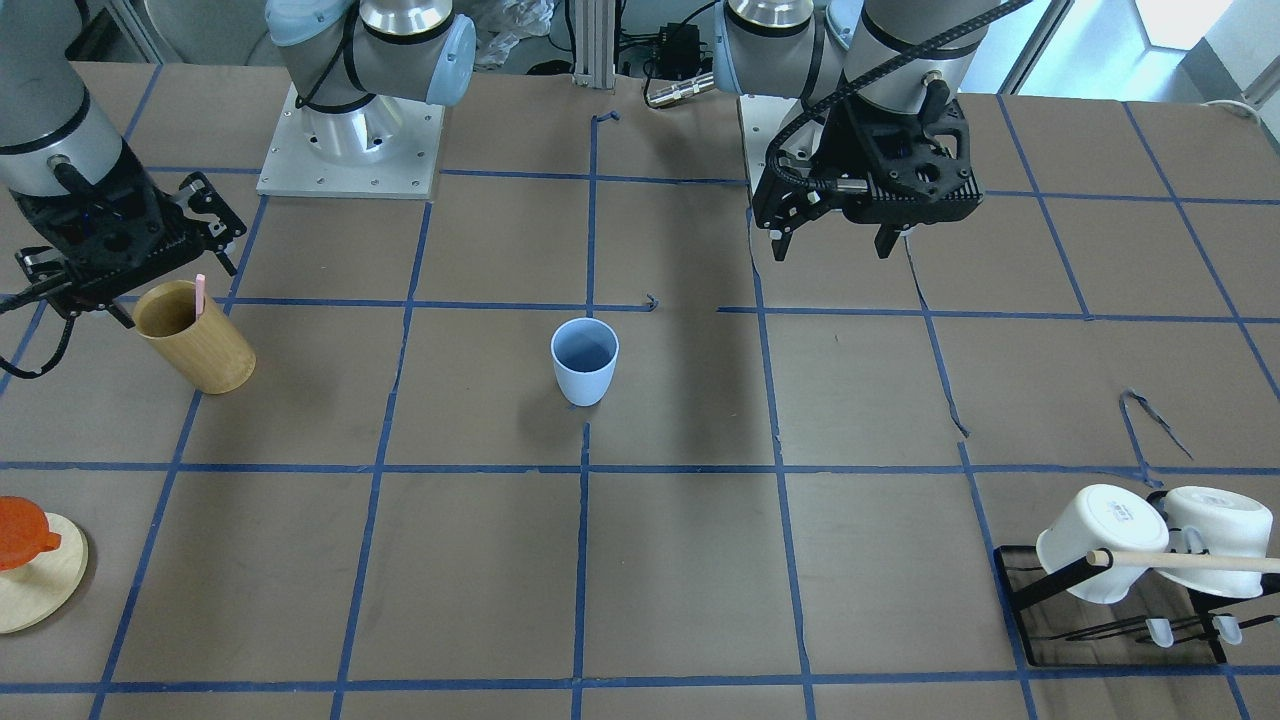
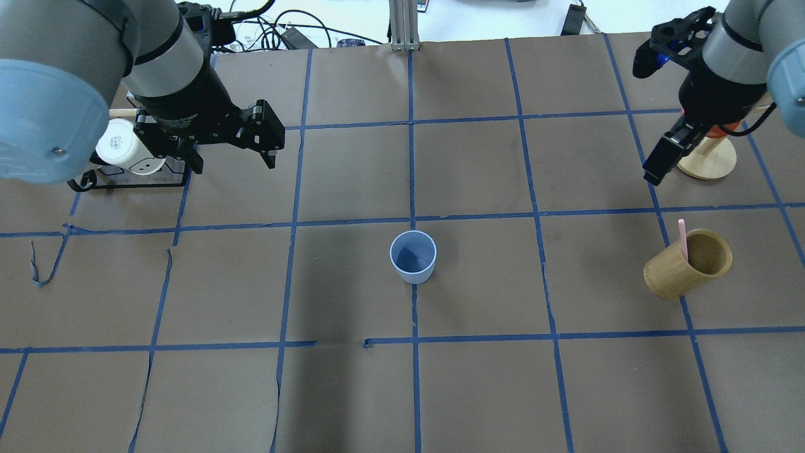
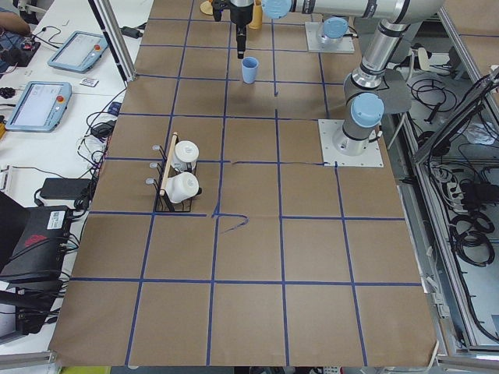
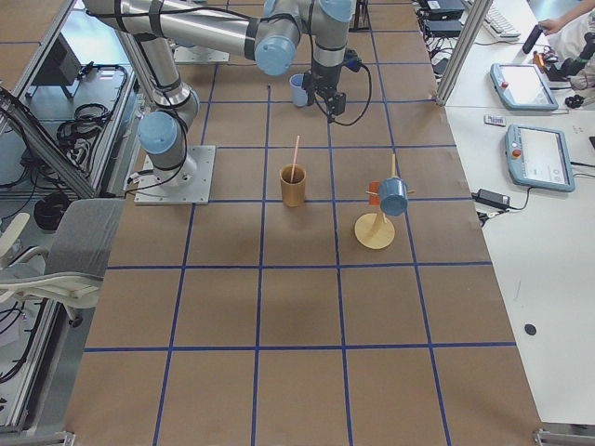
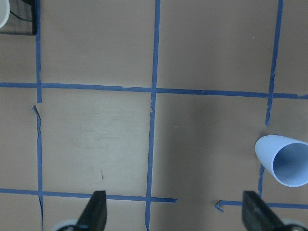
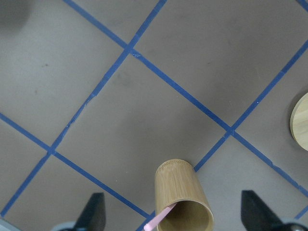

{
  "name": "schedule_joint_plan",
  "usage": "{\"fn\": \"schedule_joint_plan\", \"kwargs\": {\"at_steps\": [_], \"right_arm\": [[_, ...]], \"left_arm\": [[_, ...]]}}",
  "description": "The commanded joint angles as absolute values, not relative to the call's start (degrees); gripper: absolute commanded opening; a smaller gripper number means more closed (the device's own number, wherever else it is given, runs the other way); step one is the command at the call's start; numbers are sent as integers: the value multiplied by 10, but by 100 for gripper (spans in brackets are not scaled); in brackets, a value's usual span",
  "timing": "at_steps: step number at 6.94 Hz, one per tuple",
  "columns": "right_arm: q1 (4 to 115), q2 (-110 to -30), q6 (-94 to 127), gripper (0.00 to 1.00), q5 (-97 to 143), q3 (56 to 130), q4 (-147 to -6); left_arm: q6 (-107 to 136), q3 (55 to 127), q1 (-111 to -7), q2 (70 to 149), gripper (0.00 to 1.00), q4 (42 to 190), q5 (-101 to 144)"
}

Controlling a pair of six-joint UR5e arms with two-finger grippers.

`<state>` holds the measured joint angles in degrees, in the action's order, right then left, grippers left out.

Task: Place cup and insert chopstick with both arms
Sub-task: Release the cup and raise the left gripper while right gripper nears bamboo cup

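The pale blue cup [image 1: 584, 360] stands upright and empty near the table's middle; it also shows in the overhead view [image 2: 413, 257] and at the right edge of the left wrist view [image 5: 284, 161]. A pink chopstick [image 1: 200, 296] leans inside a tan bamboo cylinder [image 1: 195, 338], also seen from overhead [image 2: 682, 239] and in the right wrist view [image 6: 159, 219]. My left gripper [image 1: 832, 245] is open and empty, hovering well away from the cup [image 2: 234, 163]. My right gripper [image 2: 660, 163] is open and empty, above and just beside the bamboo cylinder [image 6: 183, 199].
A black rack [image 1: 1040, 590] holds white mugs [image 1: 1100, 540] and a wooden dowel [image 1: 1190, 562] on my left side. A round wooden stand [image 1: 35, 585] with an orange piece [image 1: 20, 530] sits on my right. The blue tape on the brown table top is torn and peeling in places.
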<state>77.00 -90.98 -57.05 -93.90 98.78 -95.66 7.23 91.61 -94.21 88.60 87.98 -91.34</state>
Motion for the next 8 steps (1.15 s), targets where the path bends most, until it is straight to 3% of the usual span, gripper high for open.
{"fn": "schedule_joint_plan", "kwargs": {"at_steps": [1,4,6,8], "right_arm": [[751,-941,-752,99,-940,1044,-961],[701,-945,-891,99,-925,1126,-1077],[701,-949,-921,99,-922,1137,-1086],[702,-950,-918,82,-922,1139,-1078]], "left_arm": [[73,914,-943,886,100,879,-912],[73,913,-940,886,100,877,-911],[76,914,-940,884,100,872,-911],[75,915,-937,882,100,871,-910]]}}
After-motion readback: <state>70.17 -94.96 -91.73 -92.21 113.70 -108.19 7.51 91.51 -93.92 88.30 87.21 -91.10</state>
